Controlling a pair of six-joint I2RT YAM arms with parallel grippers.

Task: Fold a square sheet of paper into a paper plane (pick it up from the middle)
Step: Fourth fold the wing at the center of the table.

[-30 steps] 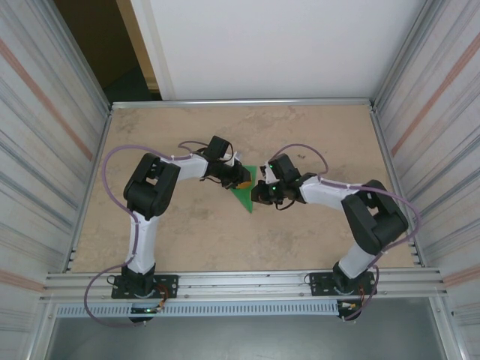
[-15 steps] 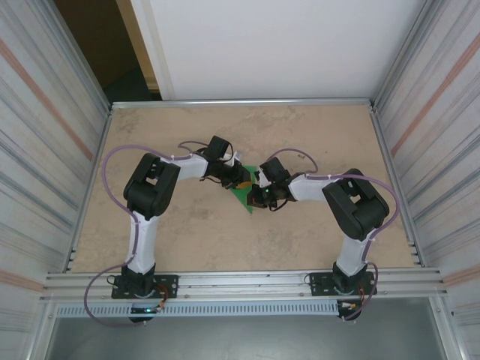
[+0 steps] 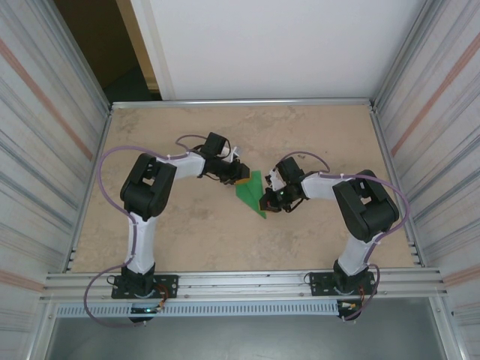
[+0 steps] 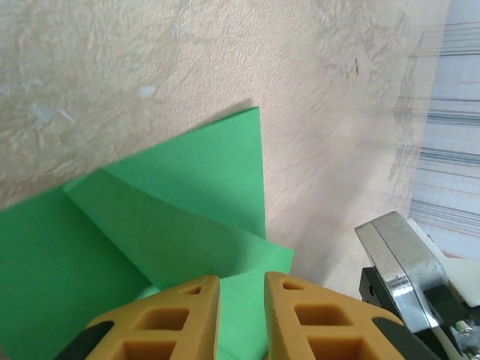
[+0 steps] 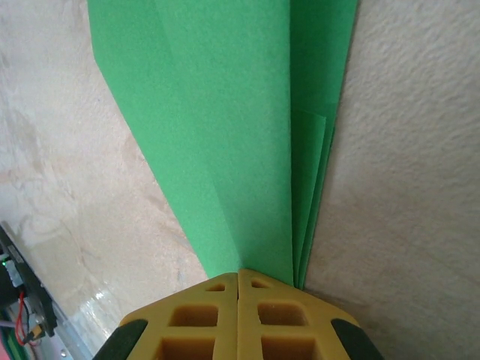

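The square sheet of paper (image 3: 252, 192) lies on the table between my two grippers, bright green and folded into a narrow wedge pointing toward the near side. The left gripper (image 3: 241, 176) is at its far left corner. In the left wrist view its orange fingers (image 4: 180, 315) stand a narrow gap apart just over the folded paper (image 4: 187, 202), nothing pinched between them. The right gripper (image 3: 267, 200) is at the paper's right edge. Its fingertips (image 5: 238, 271) are shut together, pressed against the narrow end of the layered paper (image 5: 225, 112), which runs under them.
The tan tabletop (image 3: 187, 232) is fenced by ribbed metal walls (image 3: 45, 150) left and right, with a rail along the near edge (image 3: 240, 283). A metal part of the right arm (image 4: 397, 255) sits close beside the left fingers.
The right gripper swung left onto the paper, then drew back right and nearer. The paper shifted slightly right and looks narrower. The left gripper stayed at the far corner, its jaws a touch wider.
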